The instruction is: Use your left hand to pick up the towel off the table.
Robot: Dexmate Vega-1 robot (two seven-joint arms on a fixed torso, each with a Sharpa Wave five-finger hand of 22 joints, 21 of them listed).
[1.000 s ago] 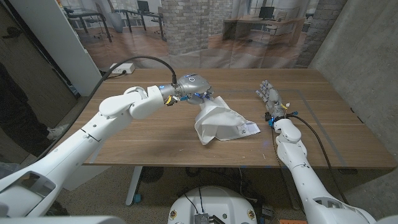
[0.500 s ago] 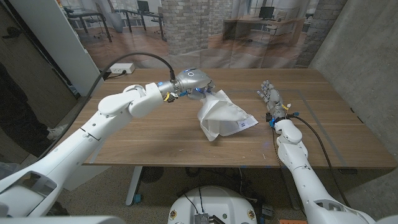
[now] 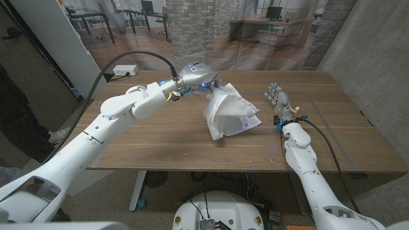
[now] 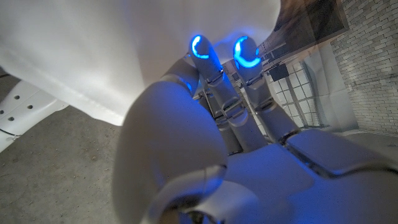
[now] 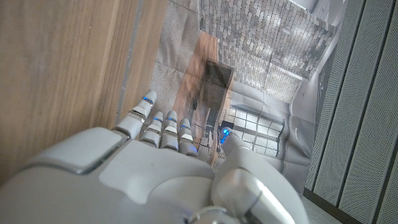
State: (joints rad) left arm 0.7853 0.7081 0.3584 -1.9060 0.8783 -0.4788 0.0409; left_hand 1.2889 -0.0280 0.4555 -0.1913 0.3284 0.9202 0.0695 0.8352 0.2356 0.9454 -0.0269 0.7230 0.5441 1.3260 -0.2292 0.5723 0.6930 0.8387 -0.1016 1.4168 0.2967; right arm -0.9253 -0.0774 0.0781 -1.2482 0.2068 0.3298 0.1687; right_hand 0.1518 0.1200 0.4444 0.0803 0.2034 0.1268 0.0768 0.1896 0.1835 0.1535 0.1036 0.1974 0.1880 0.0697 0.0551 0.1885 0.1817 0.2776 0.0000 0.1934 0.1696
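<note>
A white towel [image 3: 229, 113] with a small label hangs crumpled from my left hand [image 3: 199, 77], which grips its upper corner above the table's far middle. Its lower folds look close to the wooden table [image 3: 153, 137], and I cannot tell whether they touch it. In the left wrist view the white towel [image 4: 99, 50] drapes over my left hand [image 4: 211, 143], whose fingers [image 4: 205, 62] curl into the cloth with blue-lit tips. My right hand [image 3: 279, 102] lies at the table's right side, fingers straight and together, holding nothing. The right wrist view has my right hand [image 5: 155, 155] beside the wood.
A white power strip [image 3: 126, 70] with a black cable sits at the table's far left. A dark-clothed person [image 3: 16, 108] stands at the left edge. A concrete pillar [image 3: 370, 70] rises at the right beyond the table.
My left hand has risen and moved slightly right, lifting the towel with it. The cloth has bunched up and come off the table's surface. The right hand has stayed put.
</note>
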